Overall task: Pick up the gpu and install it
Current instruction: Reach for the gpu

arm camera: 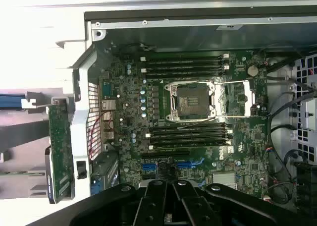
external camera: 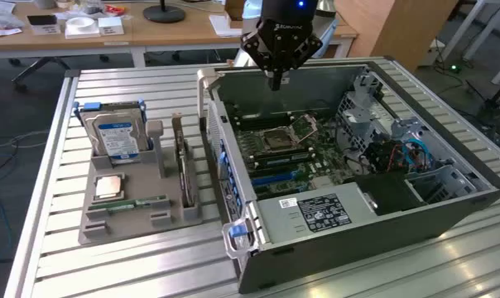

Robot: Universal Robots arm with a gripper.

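Gpu standing on edge in a slot of the grey holder, just beside the open computer case and outside its side wall; hard drive upright in the same holder, farther from the case; tool hanging above the case's motherboard, fingers pressed together, holding nothing; holder and case both rest on the slatted bench.
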